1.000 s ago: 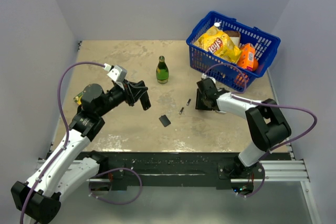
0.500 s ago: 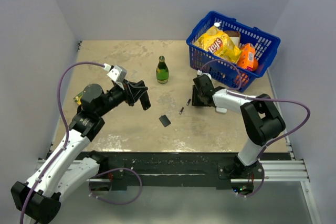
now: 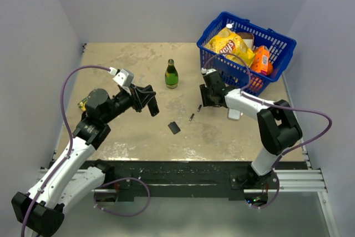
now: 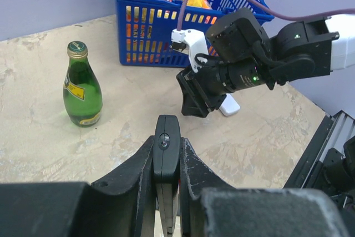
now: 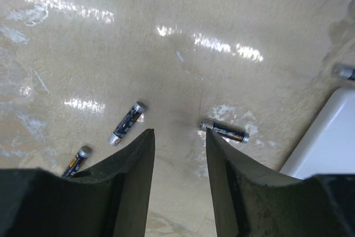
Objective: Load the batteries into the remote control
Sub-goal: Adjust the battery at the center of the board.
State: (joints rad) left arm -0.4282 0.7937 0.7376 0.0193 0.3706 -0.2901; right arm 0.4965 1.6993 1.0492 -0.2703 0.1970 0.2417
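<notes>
**Overhead view.** The left gripper (image 3: 150,100) hangs above the left half of the tabletop (image 3: 122,59). What it holds cannot be made out here against its black fingers. Two batteries (image 3: 198,107) lie near the middle of the tabletop, just beside the right gripper (image 3: 206,97). A white device (image 3: 234,114) is partly covered by the right arm.

**Left wrist view.** The left jaws stand narrow, clamped on the remote control (image 4: 166,151), which is seen edge-on. Its lower end is cut off by the frame.

**Right wrist view.** The right jaws stand partly apart with only bare tabletop between them. Two batteries lie in full view. A third is half hidden behind one finger (image 5: 130,170). A fourth is cut off at the frame's right edge.
</notes>
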